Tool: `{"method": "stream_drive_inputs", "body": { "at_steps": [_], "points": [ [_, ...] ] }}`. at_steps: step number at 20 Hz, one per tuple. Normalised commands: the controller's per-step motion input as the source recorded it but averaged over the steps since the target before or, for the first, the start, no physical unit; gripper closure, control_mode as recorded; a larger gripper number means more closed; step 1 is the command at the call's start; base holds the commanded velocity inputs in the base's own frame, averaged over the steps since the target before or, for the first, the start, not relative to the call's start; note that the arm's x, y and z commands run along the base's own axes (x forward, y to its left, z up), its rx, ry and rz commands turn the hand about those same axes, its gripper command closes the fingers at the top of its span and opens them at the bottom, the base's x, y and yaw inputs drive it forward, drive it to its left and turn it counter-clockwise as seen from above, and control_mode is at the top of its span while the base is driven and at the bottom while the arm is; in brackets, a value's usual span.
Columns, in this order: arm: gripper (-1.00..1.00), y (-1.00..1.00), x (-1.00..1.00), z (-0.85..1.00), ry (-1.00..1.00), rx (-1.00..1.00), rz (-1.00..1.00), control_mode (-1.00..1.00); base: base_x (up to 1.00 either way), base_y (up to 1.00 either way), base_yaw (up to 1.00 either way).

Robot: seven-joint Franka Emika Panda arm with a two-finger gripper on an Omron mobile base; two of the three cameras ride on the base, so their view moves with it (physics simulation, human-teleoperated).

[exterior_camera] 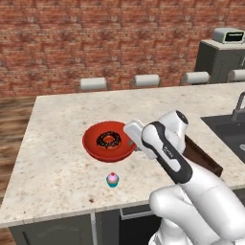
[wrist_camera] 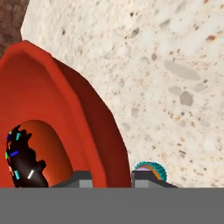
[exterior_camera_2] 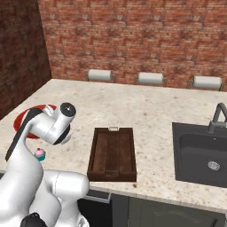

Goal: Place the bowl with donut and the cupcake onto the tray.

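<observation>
The red bowl rests on the counter with the chocolate-iced donut inside it. In the hand view my gripper straddles the bowl's near right rim, one fingertip inside and the other outside, both pressed against the wall. The donut lies at the lower left there. The cupcake stands alone on the counter just in front of the bowl, its top peeking up beside my outer finger. The dark wooden tray lies to the right of the bowl, past my arm.
A sink with a faucet is set in the counter right of the tray. Stool backs line the far edge in front of a brick wall. The counter's front edge runs close in front of the cupcake.
</observation>
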Motion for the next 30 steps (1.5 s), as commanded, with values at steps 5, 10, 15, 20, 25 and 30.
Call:
{"method": "stream_drive_inputs", "body": {
  "at_steps": [5, 10, 15, 20, 25, 30],
  "points": [
    [1.0, -0.7, -0.1, 0.34, 0.06, 0.07, -0.11, -1.0, 0.0, 0.0, 0.0],
    [1.0, -0.6, -0.01, 0.31, 0.11, 0.05, -0.14, -1.0, 0.0, 0.0, 0.0],
    [1.0, -0.56, 0.0, 0.24, 0.15, 0.0, -0.11, -1.0, 0.0, 0.0, 0.0],
    [1.0, -0.6, 0.0, 0.01, 0.08, 0.0, -0.09, -1.0, 0.0, 0.0, 0.0],
    [1.0, -0.69, 0.0, 0.0, 0.02, 0.0, -0.04, -1.0, 0.0, 0.0, 0.0],
    [1.0, -0.57, 0.01, 0.0, 0.0, 0.07, 0.0, -1.0, 0.0, 0.0, 0.0]
  ]
}}
